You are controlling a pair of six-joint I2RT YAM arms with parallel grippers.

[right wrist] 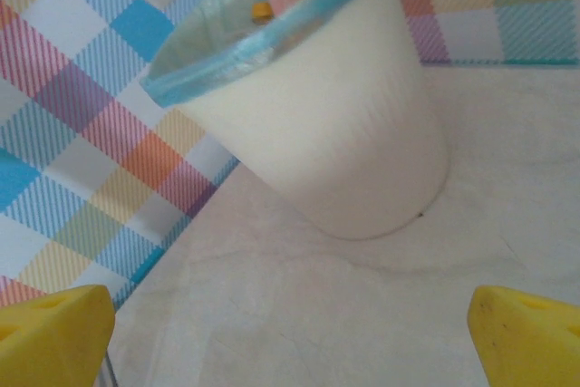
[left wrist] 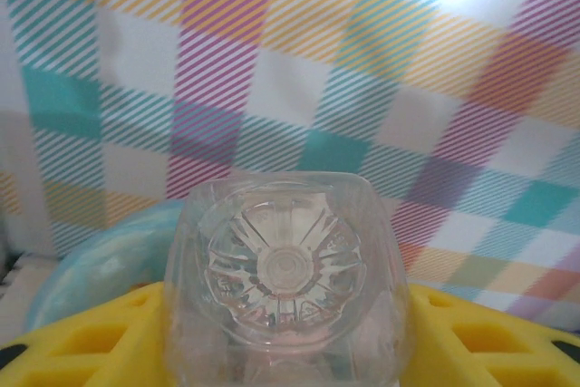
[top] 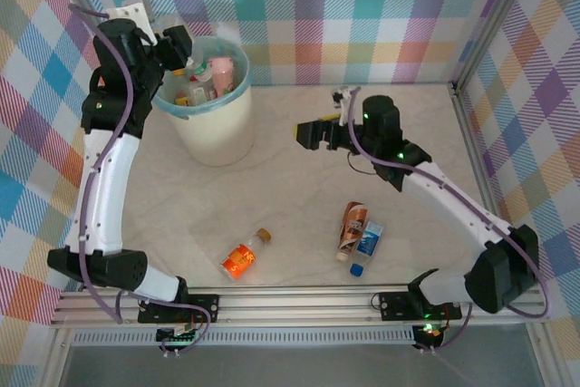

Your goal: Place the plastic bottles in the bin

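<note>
The cream bin (top: 216, 124) with its teal bag rim holds several bottles (top: 210, 79). My left gripper (top: 179, 48) hovers over the bin's left rim, shut on a clear bottle (left wrist: 285, 269) whose ribbed base faces the wrist camera between the yellow pads (left wrist: 82, 337). On the table lie an orange bottle (top: 242, 258), a brown-labelled bottle (top: 352, 223) and a blue-labelled bottle (top: 367, 244). My right gripper (top: 308, 134) is open right of the bin (right wrist: 344, 133), its yellow fingertips (right wrist: 54, 333) wide apart over bare table.
Plaid walls enclose the table at the back and on both sides. The metal rail (top: 299, 301) runs along the front edge. The blue-labelled and brown-labelled bottles touch each other near the right arm's base; the orange one lies apart, front centre.
</note>
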